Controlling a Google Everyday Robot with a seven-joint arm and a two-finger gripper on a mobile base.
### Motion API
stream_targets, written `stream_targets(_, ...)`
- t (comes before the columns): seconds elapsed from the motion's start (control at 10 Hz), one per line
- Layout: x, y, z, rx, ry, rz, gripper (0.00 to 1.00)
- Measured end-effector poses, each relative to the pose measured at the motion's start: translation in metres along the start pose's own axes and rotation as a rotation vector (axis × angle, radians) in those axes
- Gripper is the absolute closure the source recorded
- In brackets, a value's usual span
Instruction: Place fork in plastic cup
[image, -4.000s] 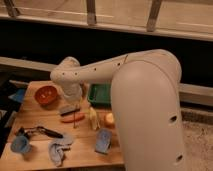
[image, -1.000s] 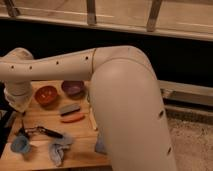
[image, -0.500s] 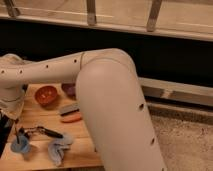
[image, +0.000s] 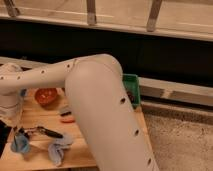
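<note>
The light-blue plastic cup (image: 20, 145) stands on the wooden table (image: 35, 116) at the front left. My gripper (image: 14, 131) hangs at the end of the white arm (image: 95, 100), well above the cup's rim, and it is shut. The fork does not show clearly; I cannot tell whether it is in the gripper or in the cup. A black-handled utensil (image: 48, 133) lies just right of the cup.
An orange-red bowl (image: 46, 95) sits at the back of the table. A blue cloth (image: 58, 151) lies at the front, a red-orange item (image: 67, 119) mid-table. A green bin (image: 131, 88) shows behind the arm. The arm's big elbow hides the table's right half.
The arm has swung further left and its elbow now fills the middle of the view, covering the purple bowl. The gripper has risen a little and is now over the light-blue cup.
</note>
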Motion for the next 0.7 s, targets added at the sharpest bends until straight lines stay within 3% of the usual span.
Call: stream_targets(0.7,0.012,-0.017,0.02,-0.027,0.018,0.063,1.0)
